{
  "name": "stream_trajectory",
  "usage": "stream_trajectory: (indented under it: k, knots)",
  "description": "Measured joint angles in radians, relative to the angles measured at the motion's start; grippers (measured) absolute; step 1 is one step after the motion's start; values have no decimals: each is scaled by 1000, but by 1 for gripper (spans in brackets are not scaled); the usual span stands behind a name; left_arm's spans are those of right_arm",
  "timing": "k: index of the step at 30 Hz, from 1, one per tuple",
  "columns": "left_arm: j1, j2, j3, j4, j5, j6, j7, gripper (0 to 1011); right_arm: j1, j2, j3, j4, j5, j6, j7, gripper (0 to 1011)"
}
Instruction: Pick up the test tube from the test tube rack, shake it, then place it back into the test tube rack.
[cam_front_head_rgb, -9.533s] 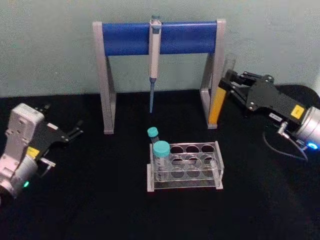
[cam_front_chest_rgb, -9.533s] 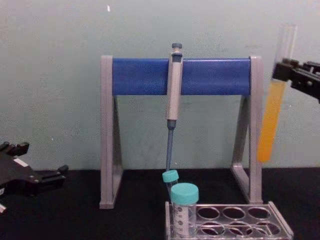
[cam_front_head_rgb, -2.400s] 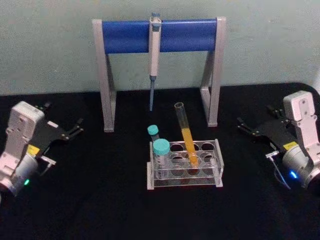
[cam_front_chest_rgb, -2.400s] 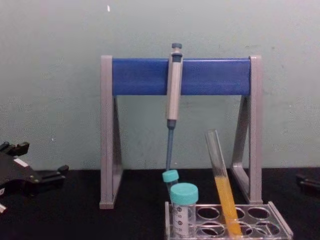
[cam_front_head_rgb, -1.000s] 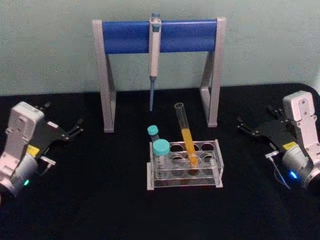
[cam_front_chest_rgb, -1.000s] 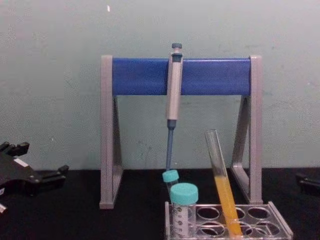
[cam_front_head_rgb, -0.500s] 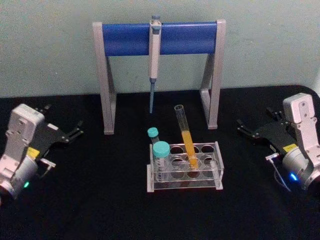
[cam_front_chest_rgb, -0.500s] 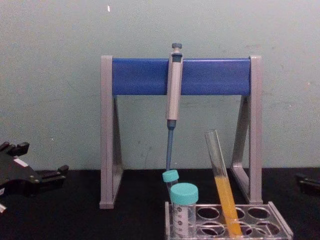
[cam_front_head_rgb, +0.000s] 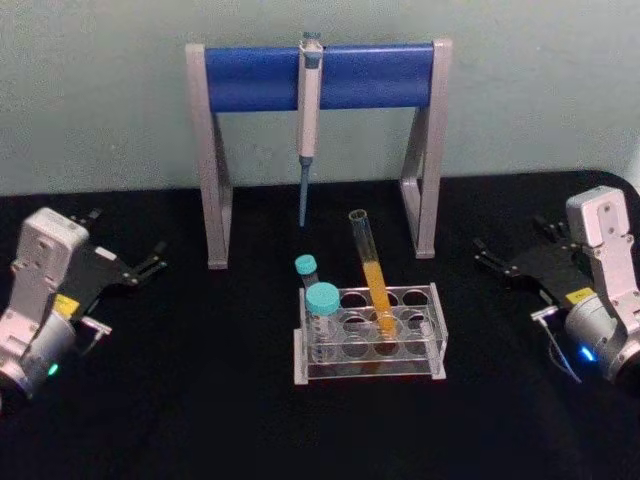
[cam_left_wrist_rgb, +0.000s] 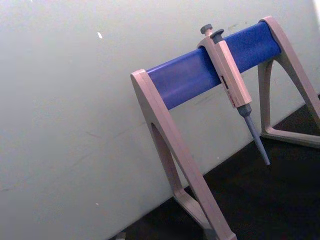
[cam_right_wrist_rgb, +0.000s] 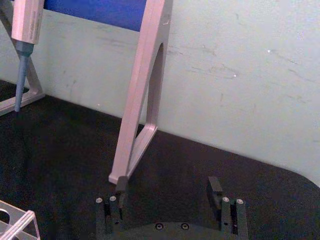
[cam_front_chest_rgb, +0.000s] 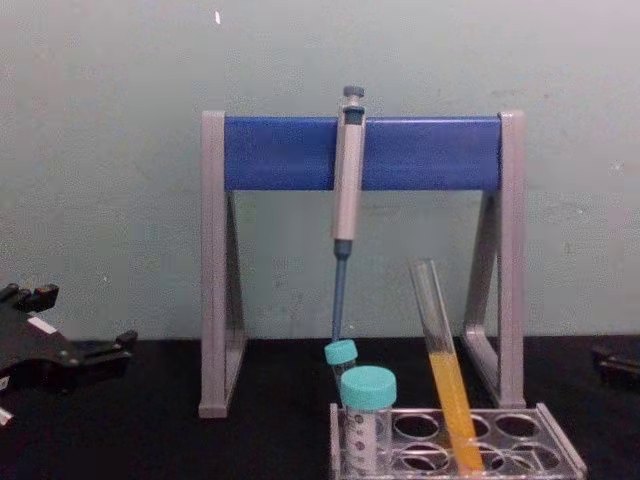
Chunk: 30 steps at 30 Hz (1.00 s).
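test tube (cam_front_head_rgb: 372, 278) in rack (cam_front_head_rgb: 370, 337), stand (cam_front_head_rgb: 318, 140) behind

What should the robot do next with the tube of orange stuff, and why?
Probably nothing more than keep both arms resting. The test tube already sits in the test tube rack, leaning a little, and the right gripper is open and off to the side, while the left gripper is parked far left.
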Motion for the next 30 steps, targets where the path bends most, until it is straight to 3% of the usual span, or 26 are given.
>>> stream_trajectory:
  k: [30]
  knots:
    - [0, 0, 0, 0, 0, 0, 0, 1001, 0, 0, 0, 0, 0, 0, 0, 1000]
